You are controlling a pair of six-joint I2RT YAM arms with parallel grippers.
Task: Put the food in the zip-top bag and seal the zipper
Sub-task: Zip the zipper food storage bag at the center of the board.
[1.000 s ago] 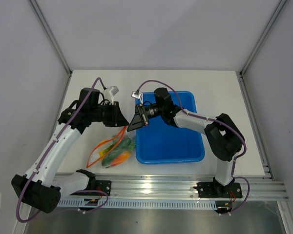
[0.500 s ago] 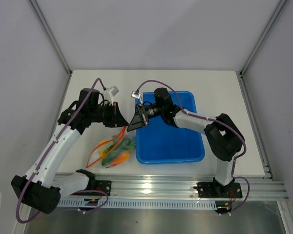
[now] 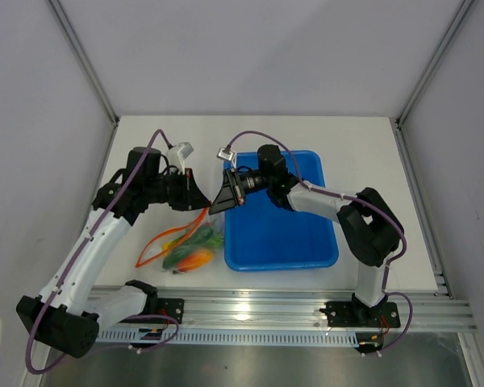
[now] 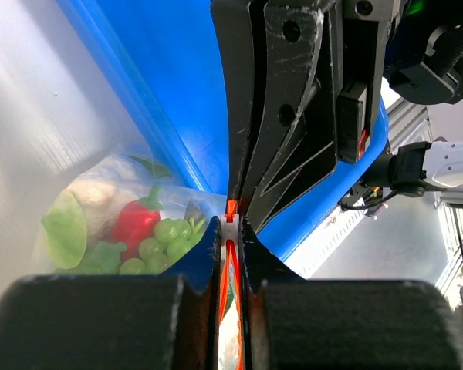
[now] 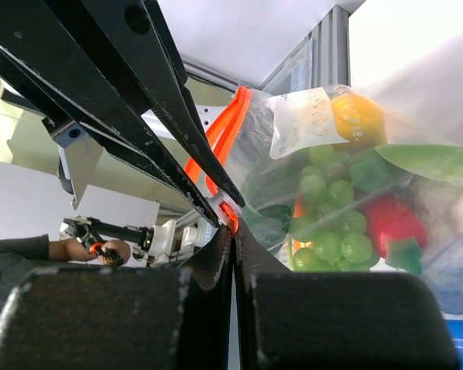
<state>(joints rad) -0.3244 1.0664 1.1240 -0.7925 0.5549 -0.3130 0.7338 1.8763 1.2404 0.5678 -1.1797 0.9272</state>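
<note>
Left gripper [image 4: 231, 228]: jaws clenched on zipper [image 4: 228, 281]. Right gripper [image 5: 233, 231]: jaws clenched on the same strip, just beside blue tub [image 3: 284, 235]. Zip-top bag [image 3: 187, 250] contains food [image 5: 333, 235].

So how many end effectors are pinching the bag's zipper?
2. The left end effector and the right end effector, tip to tip on the zipper beside the blue tub.
</note>
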